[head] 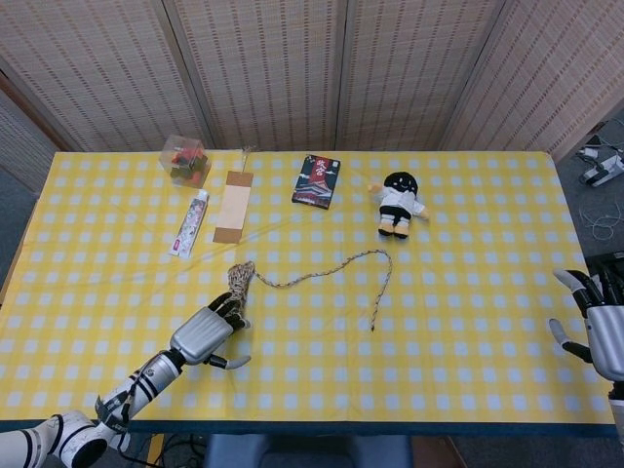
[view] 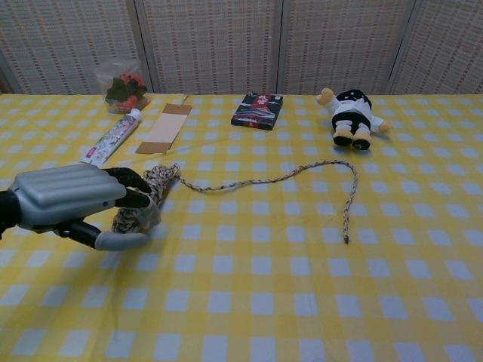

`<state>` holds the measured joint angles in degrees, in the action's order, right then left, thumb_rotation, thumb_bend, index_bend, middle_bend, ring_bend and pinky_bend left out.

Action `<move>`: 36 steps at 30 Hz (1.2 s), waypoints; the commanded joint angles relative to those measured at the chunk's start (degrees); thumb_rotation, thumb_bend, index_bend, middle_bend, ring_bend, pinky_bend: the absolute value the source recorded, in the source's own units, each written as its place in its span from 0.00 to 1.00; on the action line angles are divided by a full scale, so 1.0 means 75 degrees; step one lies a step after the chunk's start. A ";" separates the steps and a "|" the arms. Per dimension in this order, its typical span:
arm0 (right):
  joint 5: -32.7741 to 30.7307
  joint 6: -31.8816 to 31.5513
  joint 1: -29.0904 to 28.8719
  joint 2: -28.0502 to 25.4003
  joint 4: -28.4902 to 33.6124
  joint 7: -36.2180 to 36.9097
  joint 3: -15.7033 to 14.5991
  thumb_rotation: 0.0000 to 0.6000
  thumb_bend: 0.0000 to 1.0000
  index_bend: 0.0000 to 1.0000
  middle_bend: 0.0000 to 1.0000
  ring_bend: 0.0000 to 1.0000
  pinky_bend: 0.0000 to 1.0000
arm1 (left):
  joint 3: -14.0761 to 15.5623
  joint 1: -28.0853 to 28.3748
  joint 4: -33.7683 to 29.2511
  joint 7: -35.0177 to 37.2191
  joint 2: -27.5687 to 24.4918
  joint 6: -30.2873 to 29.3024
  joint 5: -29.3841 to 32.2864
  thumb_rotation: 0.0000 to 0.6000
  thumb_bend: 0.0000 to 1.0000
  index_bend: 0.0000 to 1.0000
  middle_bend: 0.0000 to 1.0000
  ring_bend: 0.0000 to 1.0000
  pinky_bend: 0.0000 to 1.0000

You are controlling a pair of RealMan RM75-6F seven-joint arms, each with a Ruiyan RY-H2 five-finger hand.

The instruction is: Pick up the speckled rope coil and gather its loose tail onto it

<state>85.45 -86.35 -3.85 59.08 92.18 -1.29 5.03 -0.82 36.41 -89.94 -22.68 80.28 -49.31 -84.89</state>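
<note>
Left hand (view: pixel 72 202) fingers (view: pixel 132 197) curled over the near end of the coil (view: pixel 147 197), thumb under at the front; looks like contact, but a firm grip can't be confirmed from either view. Coil sits on the tablecloth (head: pixel 468 292), left of centre, far end sticking out past the fingers toward the screens. Head view: left hand (head: pixel 203 333) covers the lower part of the coil (head: pixel 237 283)

Tail (view: pixel 287 177) runs right from the coil's far end, arcs up, then bends down and ends loose near table centre (head: pixel 373 327). Flat on the cloth, not on the coil

Far left row along the back: clear box (head: pixel 185 159) with red items inside, tube (head: pixel 190 223) just in front of it, cardboard strip (head: pixel 233 206) beside the tube. Further right: dark book (head: pixel 318 180), then plush doll (head: pixel 398 204) lying on its back. All well apart from the rope

Right hand (head: pixel 597 322) at the right table edge, head view only, fingers spread and pointing up, holding nothing, well apart from everything on the table
</note>
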 commanded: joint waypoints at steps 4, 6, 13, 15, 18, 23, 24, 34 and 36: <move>0.0010 -0.0020 -0.0007 0.0016 0.0014 -0.0001 0.0015 1.00 0.29 0.19 0.20 0.03 0.12 | -0.0003 -0.0177 0.0375 -0.1416 0.0033 -0.0457 0.0447 0.00 0.23 0.32 0.30 0.09 0.00; 0.0024 -0.0027 -0.0007 0.0019 0.0011 -0.0005 0.0011 1.00 0.29 0.19 0.20 0.03 0.12 | -0.0026 -0.0216 0.0399 -0.1662 -0.0036 -0.0489 0.0686 0.00 0.23 0.32 0.30 0.09 0.00; 0.0027 -0.0046 0.0000 0.0021 -0.0004 0.0032 0.0015 1.00 0.29 0.19 0.20 0.03 0.12 | -0.0143 -0.0417 0.0458 -0.2562 -0.0312 -0.0749 0.1744 0.00 0.23 0.33 0.30 0.09 0.00; 0.0028 -0.0042 -0.0004 0.0030 -0.0018 0.0045 0.0016 1.00 0.29 0.19 0.20 0.03 0.12 | -0.0230 -0.0471 0.0386 -0.2532 -0.0365 -0.0851 0.1992 0.00 0.23 0.33 0.30 0.09 0.00; 0.0036 -0.0032 -0.0013 0.0046 -0.0038 0.0066 0.0015 1.00 0.29 0.19 0.20 0.03 0.12 | -0.0422 -0.0572 0.0150 -0.2085 -0.0453 -0.1045 0.2244 0.00 0.23 0.34 0.30 0.10 0.00; 0.0023 -0.0015 -0.0018 0.0036 -0.0035 0.0071 0.0016 1.00 0.29 0.19 0.20 0.03 0.12 | -0.0783 -0.0786 0.0128 -0.0715 -0.0173 -0.1837 0.1808 0.24 0.23 0.36 0.34 0.18 0.00; 0.0022 -0.0014 -0.0018 0.0034 -0.0032 0.0075 0.0017 1.00 0.29 0.19 0.20 0.03 0.12 | -0.0799 -0.0798 0.0272 -0.0561 -0.0067 -0.1977 0.1648 0.40 0.23 0.37 0.35 0.20 0.01; 0.0016 -0.0034 -0.0002 0.0014 -0.0019 0.0097 0.0015 1.00 0.29 0.19 0.20 0.03 0.12 | -0.1162 -0.0481 0.0999 -0.0778 0.0663 -0.1694 0.2386 1.00 0.22 0.23 0.26 0.21 0.04; 0.0012 -0.0041 0.0002 0.0012 -0.0021 0.0108 0.0018 1.00 0.29 0.19 0.20 0.03 0.12 | -0.1225 -0.0390 0.1175 -0.0893 0.0793 -0.1564 0.2622 1.00 0.22 0.23 0.25 0.21 0.04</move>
<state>85.54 -86.66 -3.84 59.18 92.02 -0.48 5.16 -9.24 32.68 -82.36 -28.45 85.10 -62.14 -66.77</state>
